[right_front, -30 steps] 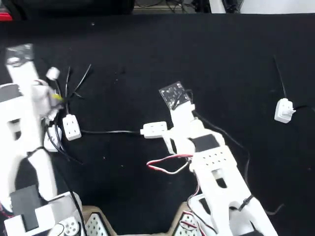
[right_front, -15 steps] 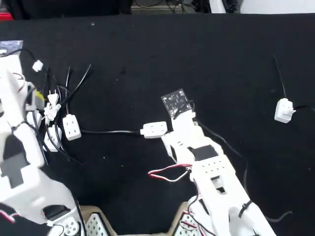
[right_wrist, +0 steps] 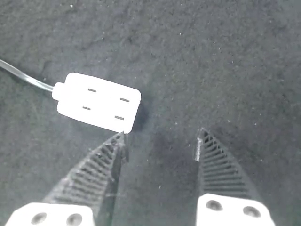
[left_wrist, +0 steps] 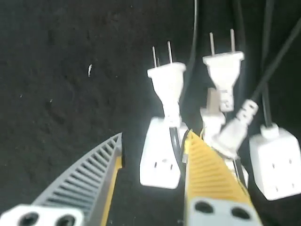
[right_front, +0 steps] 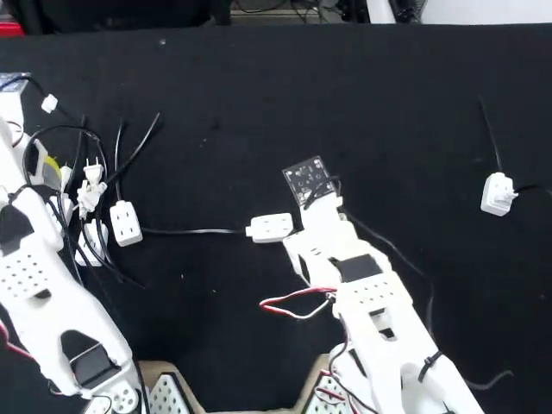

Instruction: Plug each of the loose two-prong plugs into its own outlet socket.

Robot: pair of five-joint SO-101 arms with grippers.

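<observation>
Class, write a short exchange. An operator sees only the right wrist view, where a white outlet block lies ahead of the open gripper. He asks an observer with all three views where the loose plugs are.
Operator: I see one outlet block by my right gripper. Any plugs nearby?
Observer: Not beside it. A two-prong plug and a second plug lie among black cords by the left arm.
Operator: Is the left gripper holding one?
Observer: No. The left gripper is open and grips nothing.
</observation>
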